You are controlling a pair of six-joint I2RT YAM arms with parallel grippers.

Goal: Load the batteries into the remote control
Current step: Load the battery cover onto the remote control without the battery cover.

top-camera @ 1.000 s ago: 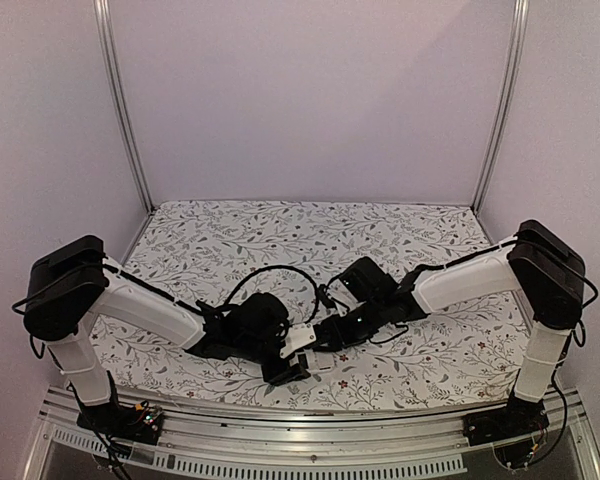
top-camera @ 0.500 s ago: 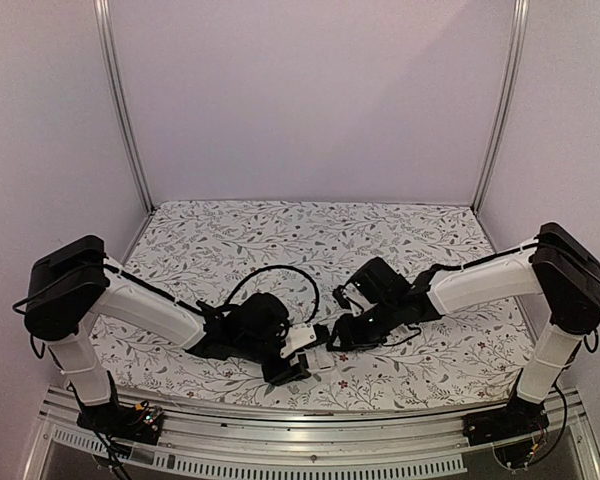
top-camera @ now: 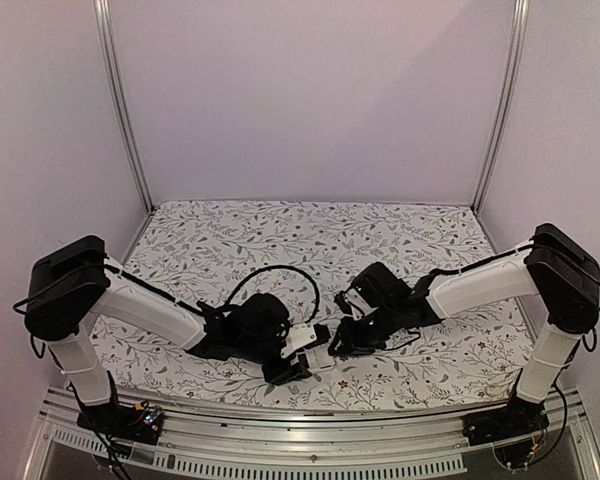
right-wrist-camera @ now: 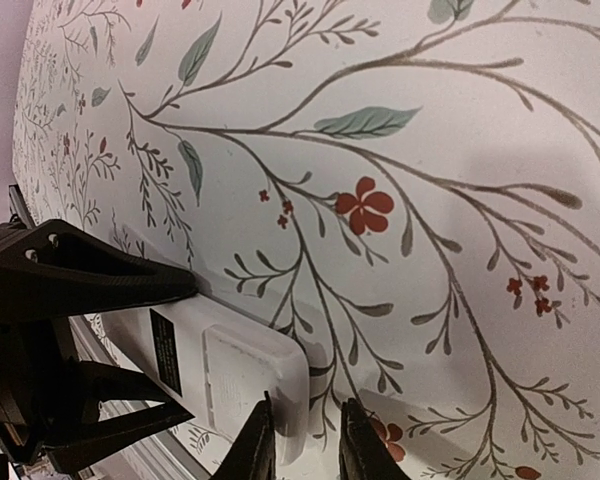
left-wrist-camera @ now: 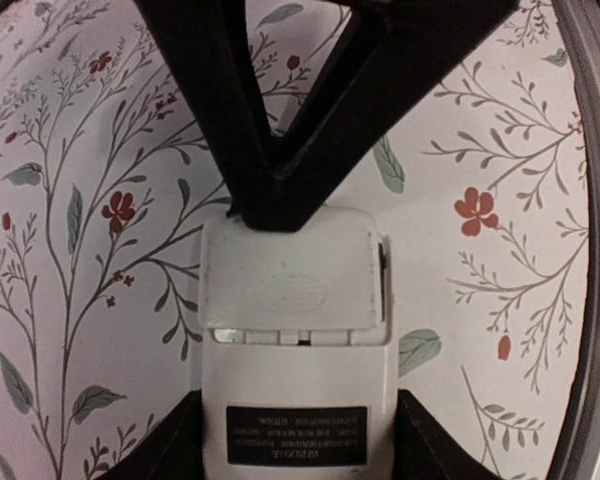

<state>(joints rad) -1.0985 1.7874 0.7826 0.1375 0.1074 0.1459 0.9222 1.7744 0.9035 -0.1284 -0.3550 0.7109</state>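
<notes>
while left tool (top-camera: pixel 302 358) grips the remote control (left-wrist-camera: pixel 292 300), right tool (right-wrist-camera: pixel 300 445) has narrowed, still open.

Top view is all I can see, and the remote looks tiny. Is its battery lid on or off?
Observer: On. The left wrist view shows the remote lying back up with the lid in place.
Operator: Who's holding it?
Observer: The left tool grips its two long sides.
Operator: And the right tool?
Observer: In the right wrist view, the right tool has its tips at the lid end, with only a slim gap between them.
</notes>
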